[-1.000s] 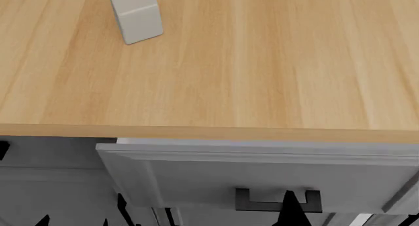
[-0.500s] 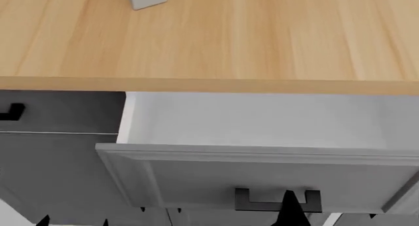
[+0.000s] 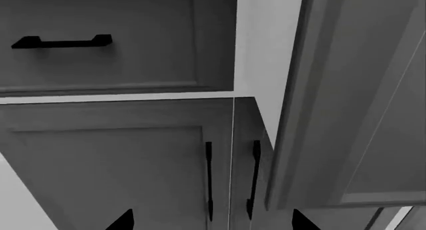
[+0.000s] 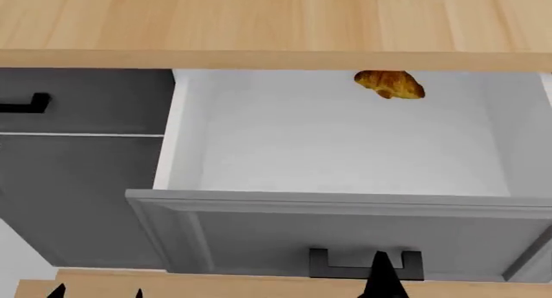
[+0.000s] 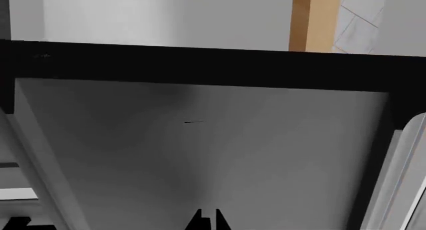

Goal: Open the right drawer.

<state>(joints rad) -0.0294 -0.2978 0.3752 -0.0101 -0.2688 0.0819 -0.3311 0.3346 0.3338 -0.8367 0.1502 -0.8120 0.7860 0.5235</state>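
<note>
Wooden countertop (image 4: 258, 20), right drawer (image 4: 345, 156) open, croissant (image 4: 390, 85) inside, right gripper (image 4: 379, 275) clamped on handle (image 4: 366, 264).

Right drawer (image 4: 345, 149) interior open; croissant (image 4: 390, 85) lies near its back

wooden countertop (image 4: 258, 20), grey cabinet doors (image 3: 113, 175)

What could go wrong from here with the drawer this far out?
1. The right drawer looks well extended; pulling further may hit its end stop or strain the slides.
2. The right pincer sits at the black handle with only its tip visible, so grip security can't be confirmed; it might slip.
3. The croissant lies loose at the back and could slide on a jerky stop.
</note>
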